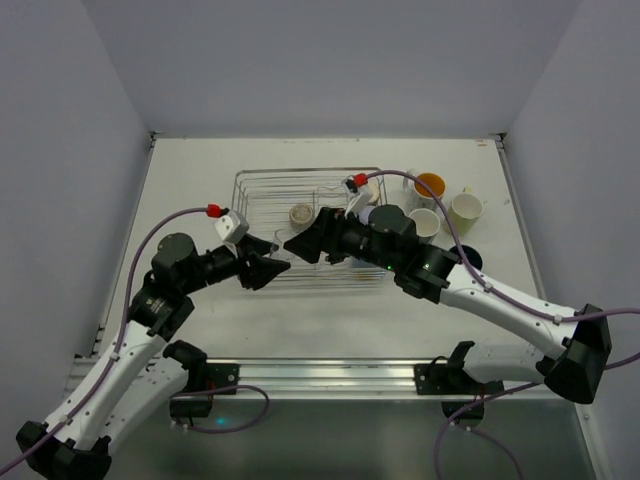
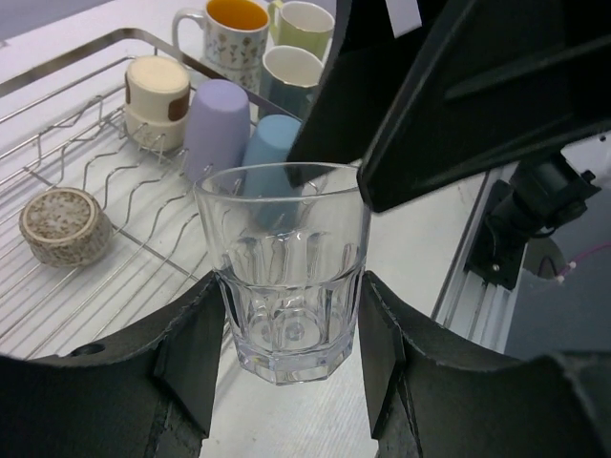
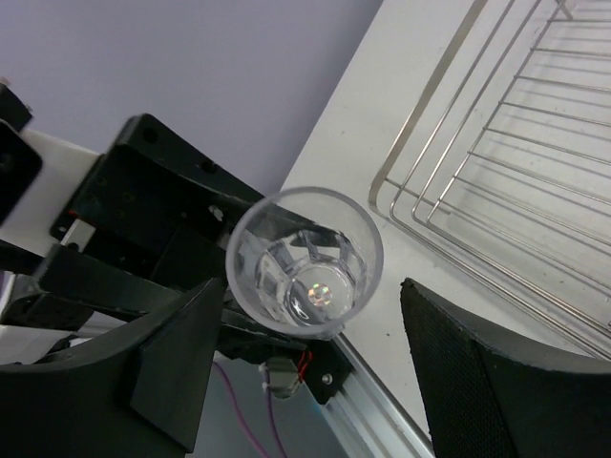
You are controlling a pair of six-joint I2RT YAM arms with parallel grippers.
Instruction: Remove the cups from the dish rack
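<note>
A clear glass cup (image 2: 291,277) sits between my left gripper's fingers (image 2: 191,353), which press on both of its sides. My left gripper (image 1: 268,266) holds it lying sideways above the table, high over the dish rack (image 1: 243,205). My right gripper (image 1: 302,244) faces the glass's mouth (image 3: 305,262) with its jaws wide apart around it; its far finger (image 3: 477,382) is clear of the glass. In the rack lie a beige low cup (image 2: 65,226), a cream cup (image 2: 158,95), a lavender cup (image 2: 217,124) and a light blue cup (image 2: 272,143).
Right of the rack stand a white mug with orange inside (image 1: 430,185), a cream cup (image 1: 466,208), a pale cup (image 1: 425,222) and a dark blue cup (image 1: 467,258). A metal rail (image 1: 330,375) runs along the table's near edge.
</note>
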